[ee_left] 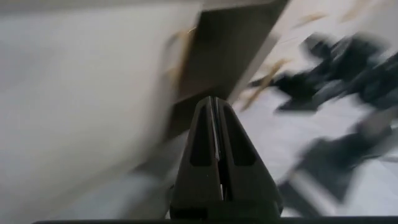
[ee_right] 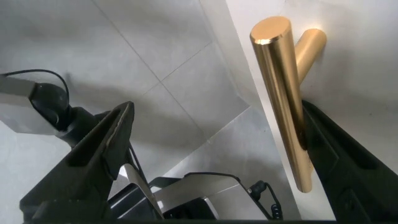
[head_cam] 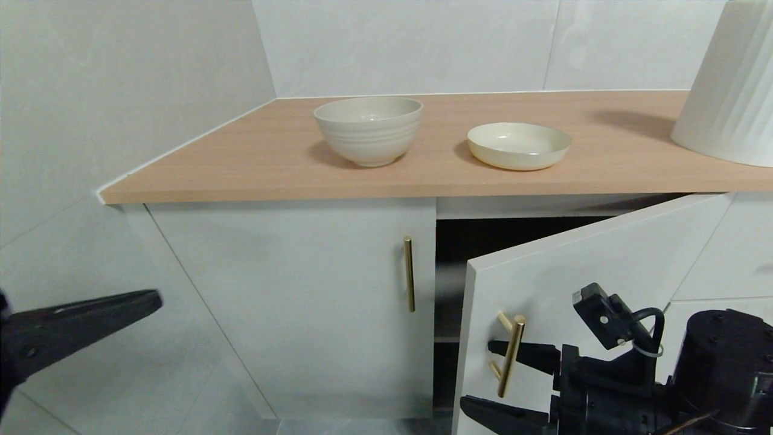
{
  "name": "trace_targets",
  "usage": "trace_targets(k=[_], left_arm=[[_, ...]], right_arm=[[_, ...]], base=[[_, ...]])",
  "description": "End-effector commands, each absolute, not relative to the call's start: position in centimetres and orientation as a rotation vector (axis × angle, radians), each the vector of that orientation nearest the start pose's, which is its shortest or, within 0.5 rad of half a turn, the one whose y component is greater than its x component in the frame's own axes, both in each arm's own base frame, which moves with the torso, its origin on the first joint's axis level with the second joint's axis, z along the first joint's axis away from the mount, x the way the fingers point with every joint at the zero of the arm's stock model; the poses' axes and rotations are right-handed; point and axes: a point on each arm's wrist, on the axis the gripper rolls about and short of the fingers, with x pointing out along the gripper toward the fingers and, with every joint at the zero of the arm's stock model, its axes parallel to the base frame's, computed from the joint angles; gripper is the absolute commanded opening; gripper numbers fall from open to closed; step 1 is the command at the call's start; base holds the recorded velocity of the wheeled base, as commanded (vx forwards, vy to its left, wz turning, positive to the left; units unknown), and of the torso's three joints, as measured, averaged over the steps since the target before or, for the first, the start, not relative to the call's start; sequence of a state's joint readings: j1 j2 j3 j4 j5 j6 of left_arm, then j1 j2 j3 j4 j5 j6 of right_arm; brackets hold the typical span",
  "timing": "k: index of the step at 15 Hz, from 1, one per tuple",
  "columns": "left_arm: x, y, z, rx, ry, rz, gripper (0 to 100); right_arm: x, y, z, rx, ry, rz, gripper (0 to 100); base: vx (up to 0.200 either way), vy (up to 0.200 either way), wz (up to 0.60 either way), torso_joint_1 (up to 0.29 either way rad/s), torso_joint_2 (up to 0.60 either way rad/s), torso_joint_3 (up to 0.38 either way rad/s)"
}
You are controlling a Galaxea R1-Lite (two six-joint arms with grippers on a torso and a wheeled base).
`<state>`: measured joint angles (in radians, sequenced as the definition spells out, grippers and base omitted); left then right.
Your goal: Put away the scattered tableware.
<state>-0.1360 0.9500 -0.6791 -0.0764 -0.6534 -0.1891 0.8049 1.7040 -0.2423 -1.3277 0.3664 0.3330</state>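
A beige ribbed bowl (head_cam: pixel 368 130) and a shallow cream dish (head_cam: pixel 518 145) stand side by side on the wooden countertop (head_cam: pixel 241 169). Below them, the right cabinet door (head_cam: pixel 604 272) is partly swung out, showing a dark interior (head_cam: pixel 459 241). My right gripper (head_cam: pixel 475 374) is open, its fingers straddling that door's gold bar handle (head_cam: pixel 510 356). In the right wrist view the handle (ee_right: pixel 283 93) lies between the fingers of the gripper (ee_right: pixel 217 118), close to one finger (ee_right: pixel 336 155). My left gripper (head_cam: pixel 121 305) hangs low at the left, shut and empty, with its fingertips (ee_left: pixel 214 102) pressed together.
A tall white ribbed object (head_cam: pixel 731 84) stands on the counter's right end. The left cabinet door (head_cam: pixel 290 302) is closed, with its own gold handle (head_cam: pixel 409 273). Tiled walls enclose the corner behind and to the left.
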Motion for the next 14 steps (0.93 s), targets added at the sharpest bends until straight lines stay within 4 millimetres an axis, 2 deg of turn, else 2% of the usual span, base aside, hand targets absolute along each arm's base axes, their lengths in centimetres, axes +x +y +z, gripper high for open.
trace_targets(k=[1, 5, 10, 12, 14], left_arm=[[17.8, -6.9, 21.5, -0.349, 0.458, -0.906, 0], [20.9, -12.3, 16.2, -0.345, 0.547, -1.048, 0], [23.8, -18.8, 11.5, -0.290, 0.453, -1.029, 0], [24.1, -20.1, 10.7, -0.288, 0.386, -1.024, 0], [24.3, -22.3, 10.6, -0.288, 0.335, -1.082, 0]], right_arm=[[15.9, 17.3, 11.9, 0.262, 0.321, 1.117, 100], [15.7, 17.2, 11.7, 0.256, 0.347, 1.115, 100], [15.3, 16.8, 12.3, 0.257, 0.345, 1.115, 100], [15.3, 16.8, 12.3, 0.257, 0.345, 1.115, 100], [15.3, 16.7, 12.2, 0.256, 0.347, 1.115, 100]], base=[[0.000, 0.000, 0.00, 0.000, 0.00, 0.000], [0.000, 0.000, 0.00, 0.000, 0.00, 0.000], [0.000, 0.000, 0.00, 0.000, 0.00, 0.000], [0.000, 0.000, 0.00, 0.000, 0.00, 0.000], [0.000, 0.000, 0.00, 0.000, 0.00, 0.000]])
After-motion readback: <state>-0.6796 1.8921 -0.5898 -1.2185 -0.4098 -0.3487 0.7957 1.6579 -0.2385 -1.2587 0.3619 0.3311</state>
